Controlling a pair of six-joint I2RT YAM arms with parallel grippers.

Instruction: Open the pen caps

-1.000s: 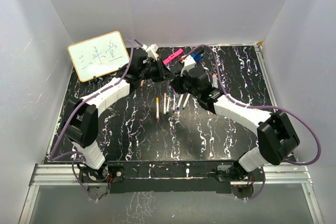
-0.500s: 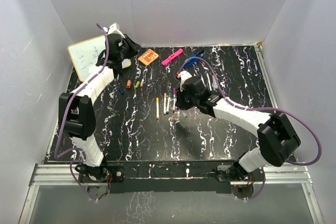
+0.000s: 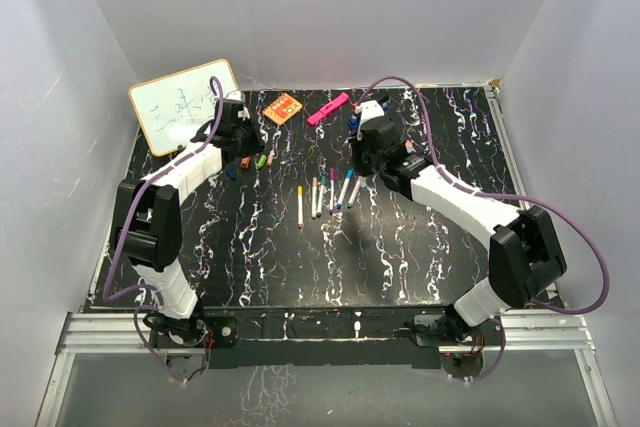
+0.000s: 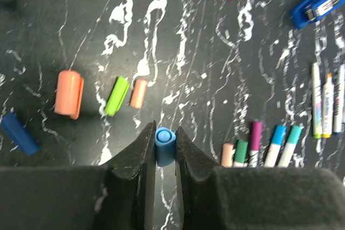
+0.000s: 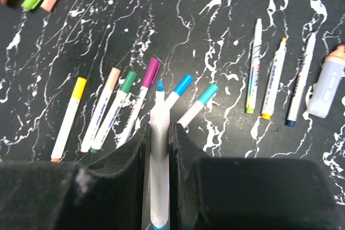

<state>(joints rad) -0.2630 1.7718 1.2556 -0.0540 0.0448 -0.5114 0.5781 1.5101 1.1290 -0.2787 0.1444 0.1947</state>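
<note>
Black marble tbl point(image 3: 400, 257): capped pens point(image 5: 152, 71), loose caps point(image 4: 116, 96), pink highlighter point(image 3: 328, 107).

Bench point(image 3: 400, 247) black, veined white in a marble pattern; orange cap point(image 4: 69, 92), lime-green cap point(image 4: 116, 96), salmon cap point(image 4: 139, 93), dark-blue cap point(image 4: 19, 133), light-blue cap point(image 4: 164, 145); pens point(image 5: 66, 127) white-bodied, bearing yellow cap point(image 5: 78, 87), purple cap point(image 5: 151, 71), sky-blue cap point(image 5: 183, 84), teal cap point(image 5: 207, 93); uncapped pen point(image 5: 160, 160) white, blue tip; highlighter point(image 3: 329, 107) bright pink; clip tool point(image 4: 321, 5) blue; whiteboard point(image 3: 187, 105) white, blue script; card point(image 3: 284, 108) orange; left claw point(image 4: 164, 133) and right claw point(image 5: 159, 126) black.
</note>
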